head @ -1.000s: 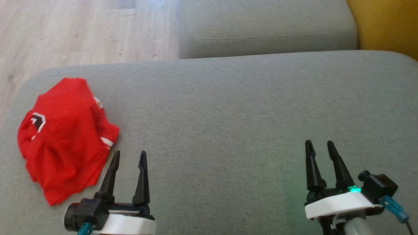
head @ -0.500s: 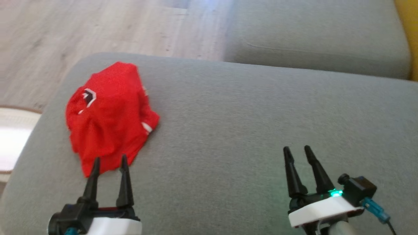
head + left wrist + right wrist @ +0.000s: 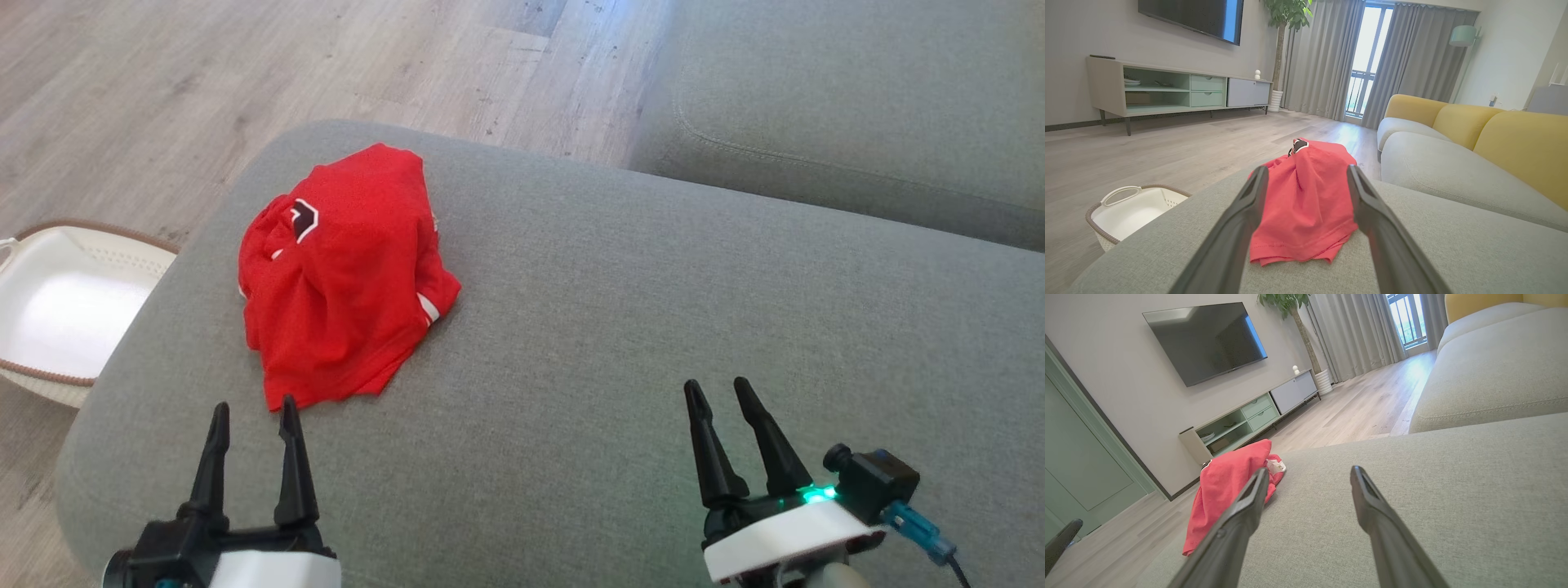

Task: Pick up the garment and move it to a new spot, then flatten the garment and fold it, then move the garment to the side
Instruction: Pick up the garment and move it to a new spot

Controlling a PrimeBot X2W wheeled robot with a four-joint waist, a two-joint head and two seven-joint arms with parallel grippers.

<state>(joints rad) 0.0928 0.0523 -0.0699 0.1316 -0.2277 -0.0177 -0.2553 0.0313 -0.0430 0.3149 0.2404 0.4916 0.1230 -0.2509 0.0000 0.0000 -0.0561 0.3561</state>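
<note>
1. Head view: the red garment (image 3: 343, 278) sits bunched up on the grey sofa cushion (image 3: 620, 343), toward its left end. Its long axis runs away from the robot, with the flat hem nearest and the far end peaked and leaning slightly right. A black-and-white emblem (image 3: 304, 219) shows on the far-left part. The left gripper (image 3: 253, 406) is just short of that near hem, fingers apart and empty, not touching the cloth. The right gripper (image 3: 717, 384) is well off to the right over bare cushion, fingers also apart. A white basket (image 3: 65, 302) stands on the floor to the left.
2. Left wrist view: the garment (image 3: 1302, 196) is dead ahead, framed between the spread fingers, with the hem pointing back at the left gripper (image 3: 1306, 168).
3. Right wrist view: the garment (image 3: 1224, 486) lies off to that view's left, well apart from the right gripper (image 3: 1309, 470), whose fingers are spread over bare cushion.
</note>
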